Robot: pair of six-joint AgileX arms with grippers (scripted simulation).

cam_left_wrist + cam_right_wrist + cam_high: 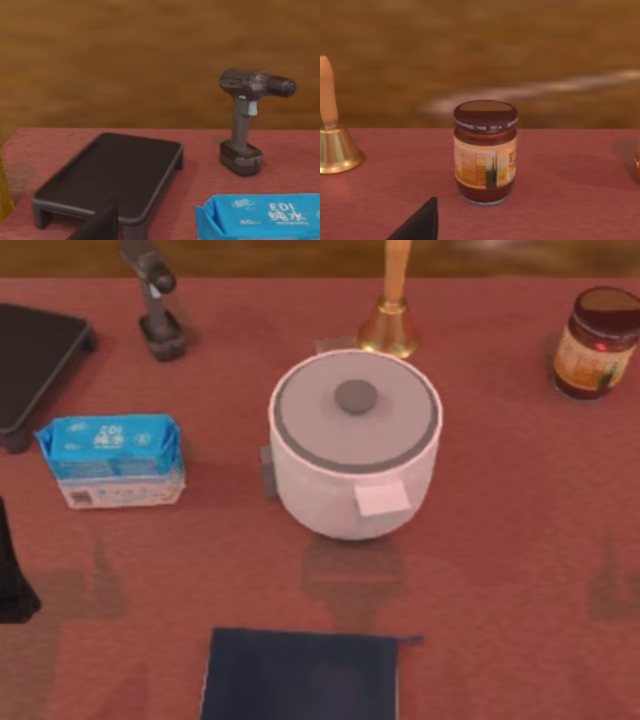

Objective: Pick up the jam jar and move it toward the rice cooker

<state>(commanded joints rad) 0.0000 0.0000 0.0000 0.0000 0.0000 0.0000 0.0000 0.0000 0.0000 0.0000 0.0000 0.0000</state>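
Standing in the top view: the jam jar (597, 342) is seen upright at the far right of the tabletop (520, 540), well apart from the rice cooker (354, 443), which is placed at the middle.
Top view, other things: a brass bell (390, 315) is just behind the cooker; a blue wipes pack (112, 458), a black tray (35, 365) and a drill (155, 300) are on the left; a dark blue cloth (300, 675) lies at the near edge.
Left wrist view: the tray (112, 175), the drill (247, 120) and the pack (260, 215) are shown; of the left hand only a dark tip (100, 225) is visible, so its state cannot be told.
Right wrist view: the jar (485, 150) stands alone, untouched, with the bell (332, 135) to its side; of the right hand only a dark tip (420, 222) is visible, so open or closed cannot be told.
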